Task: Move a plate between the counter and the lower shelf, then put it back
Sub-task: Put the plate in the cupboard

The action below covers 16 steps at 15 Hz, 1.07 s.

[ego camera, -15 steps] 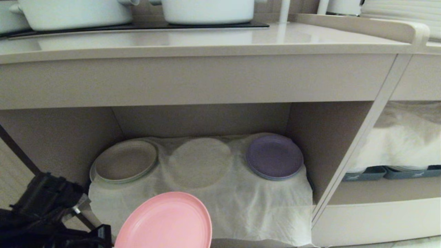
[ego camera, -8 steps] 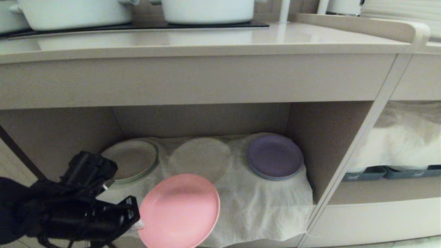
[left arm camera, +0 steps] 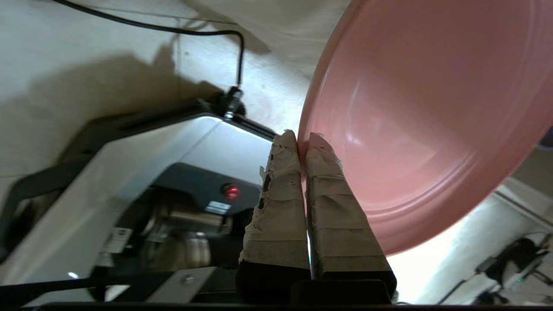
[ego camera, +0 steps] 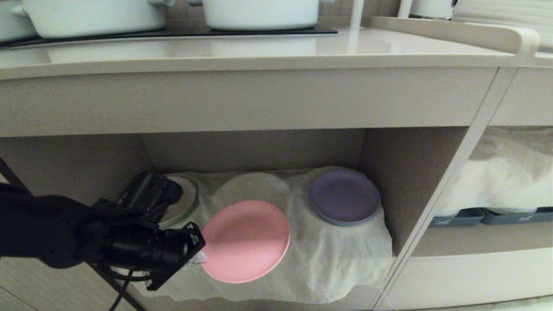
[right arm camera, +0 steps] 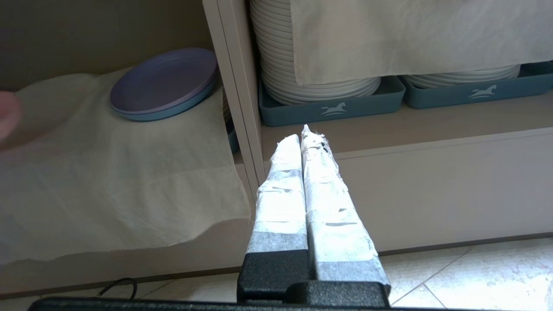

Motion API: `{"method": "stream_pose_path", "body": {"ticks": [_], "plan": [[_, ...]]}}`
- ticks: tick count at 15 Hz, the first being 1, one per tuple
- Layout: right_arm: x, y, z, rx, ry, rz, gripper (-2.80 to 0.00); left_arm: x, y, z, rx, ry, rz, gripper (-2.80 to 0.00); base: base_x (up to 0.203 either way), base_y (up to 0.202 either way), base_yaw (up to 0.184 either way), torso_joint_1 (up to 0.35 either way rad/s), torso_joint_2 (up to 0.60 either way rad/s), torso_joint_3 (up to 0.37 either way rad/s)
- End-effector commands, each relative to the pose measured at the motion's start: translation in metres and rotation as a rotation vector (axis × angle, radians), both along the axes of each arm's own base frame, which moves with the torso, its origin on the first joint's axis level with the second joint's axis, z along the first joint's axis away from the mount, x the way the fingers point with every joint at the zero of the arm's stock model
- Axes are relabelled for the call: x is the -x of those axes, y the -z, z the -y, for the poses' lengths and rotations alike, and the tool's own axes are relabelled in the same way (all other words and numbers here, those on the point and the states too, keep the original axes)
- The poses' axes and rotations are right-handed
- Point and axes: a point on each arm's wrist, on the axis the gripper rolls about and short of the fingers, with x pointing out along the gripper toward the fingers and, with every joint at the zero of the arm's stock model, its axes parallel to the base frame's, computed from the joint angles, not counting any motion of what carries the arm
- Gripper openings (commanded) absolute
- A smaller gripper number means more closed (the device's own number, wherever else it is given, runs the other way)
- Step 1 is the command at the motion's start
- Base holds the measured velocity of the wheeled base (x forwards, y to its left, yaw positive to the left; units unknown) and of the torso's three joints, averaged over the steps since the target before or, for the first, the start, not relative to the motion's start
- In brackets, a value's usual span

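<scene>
Carried inward since a second earlier, the plate (ego camera: pixel 245 240) hung over the lower shelf (ego camera: pixel 328 268) cloth, its rim pinched between the left gripper (left arm camera: pixel 302 144) fingers. Beyond the fingertips sat a purple plate (ego camera: pixel 344 196). With so thin an edge hold, the plate could have tipped or snagged the cloth. The right gripper (right arm camera: pixel 304 140) idled, fingers together.

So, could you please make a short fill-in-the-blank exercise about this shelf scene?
1. The left gripper is shut on the rim of the ____ plate.
2. The purple plate lies on the wrinkled white ____ lining the lower shelf.
3. The right gripper holds ____.

Missing words: pink; cloth; nothing
</scene>
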Motion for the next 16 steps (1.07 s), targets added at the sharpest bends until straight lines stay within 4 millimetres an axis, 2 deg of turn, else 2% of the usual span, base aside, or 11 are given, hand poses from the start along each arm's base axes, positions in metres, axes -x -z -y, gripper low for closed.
{"method": "stream_pose_path", "body": {"ticks": [1, 13, 16], "plan": [[0.0, 0.0, 0.0, 0.0, 0.0, 0.0, -2.8, -0.007, 0.004, 0.006, 0.002, -0.006, -0.017, -2.8, 0.0, 0.0, 0.0, 0.0, 0.0, 0.0], [0.0, 0.0, 0.0, 0.0, 0.0, 0.0, -2.8, -0.034, 0.02, 0.015, -0.002, -0.107, 0.031, -2.8, 0.0, 0.0, 0.0, 0.0, 0.0, 0.0], [0.0, 0.0, 0.0, 0.0, 0.0, 0.0, -2.8, -0.043, 0.016, 0.019, 0.021, -0.147, 0.041, -2.8, 0.0, 0.0, 0.0, 0.0, 0.0, 0.0]]}}
